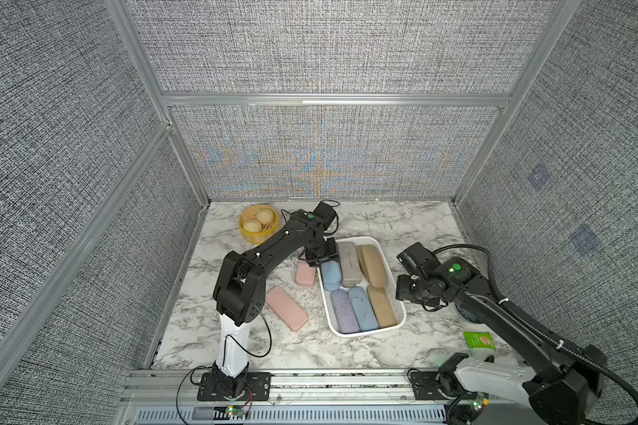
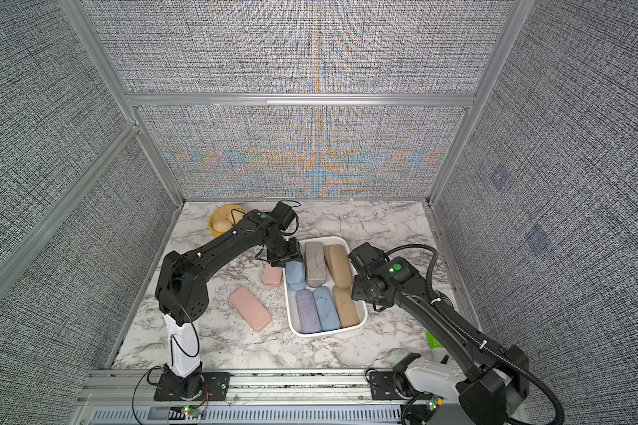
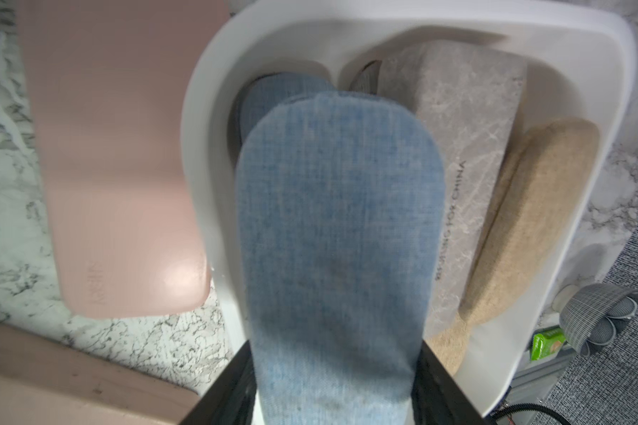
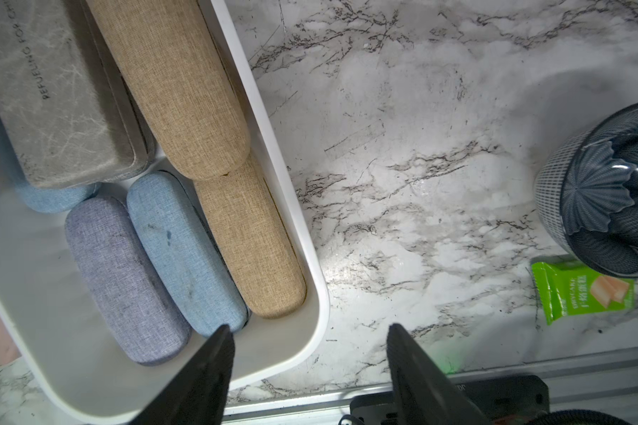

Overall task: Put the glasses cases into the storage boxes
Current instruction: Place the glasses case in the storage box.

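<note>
One woven blue oblong case (image 3: 339,239) between left fingers (image 3: 442,386).

I am wearing black shells on left arm (image 1: 269,254) and right arm (image 1: 494,305), each with a white lower link (image 1: 233,346) on a black base plate (image 1: 258,386). Green lights (image 1: 310,216) are glowing on both. A ribbed hose (image 1: 461,245) is trailing the right; my right claw (image 4: 309,325) is showing black fingers (image 4: 199,375).

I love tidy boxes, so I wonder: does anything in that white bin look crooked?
Yes: the rear tan case sits tilted against the white bin wall, its end resting on the front tan case instead of lying flat.
</note>
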### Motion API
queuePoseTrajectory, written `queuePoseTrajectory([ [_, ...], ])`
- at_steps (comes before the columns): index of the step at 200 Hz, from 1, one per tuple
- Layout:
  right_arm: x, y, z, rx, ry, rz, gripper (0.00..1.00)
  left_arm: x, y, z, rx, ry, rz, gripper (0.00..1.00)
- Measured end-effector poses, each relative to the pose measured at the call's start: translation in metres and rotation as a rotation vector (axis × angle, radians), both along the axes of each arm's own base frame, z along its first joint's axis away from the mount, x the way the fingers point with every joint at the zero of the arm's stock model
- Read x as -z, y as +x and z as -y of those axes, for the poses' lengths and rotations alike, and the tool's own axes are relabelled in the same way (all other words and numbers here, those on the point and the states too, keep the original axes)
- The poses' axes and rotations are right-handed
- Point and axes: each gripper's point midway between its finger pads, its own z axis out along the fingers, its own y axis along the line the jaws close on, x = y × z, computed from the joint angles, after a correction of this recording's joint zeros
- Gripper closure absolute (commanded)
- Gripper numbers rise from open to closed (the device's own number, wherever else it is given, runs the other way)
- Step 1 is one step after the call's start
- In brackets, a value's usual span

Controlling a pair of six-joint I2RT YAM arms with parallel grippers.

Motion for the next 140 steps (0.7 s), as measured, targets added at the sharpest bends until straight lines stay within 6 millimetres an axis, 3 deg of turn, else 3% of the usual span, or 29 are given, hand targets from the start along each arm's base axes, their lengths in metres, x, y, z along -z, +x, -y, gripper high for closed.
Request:
queuePoseTrajectory([
  [33, -0.004, -0.005, 0.000, 0.000, 0.025, 0.010, 0.33, 0.016, 0.009, 0.002, -0.004, 0.036, -0.013, 0.63],
  [65, -0.009, -0.011, 0.002, -0.003, 0.044, 0.024, 0.33, 0.022, 0.011, 0.003, -0.001, 0.051, -0.024, 0.37],
  [85, -0.012, -0.014, -0.007, -0.033, 0.057, 0.026, 0.32, 0.021, 0.012, 0.002, -0.002, 0.057, -0.020, 0.30],
  [140, -0.021, -0.018, -0.038, -0.131, 0.028, 0.027, 0.29, 0.015, 0.015, 0.002, 0.002, 0.060, 0.005, 0.23],
])
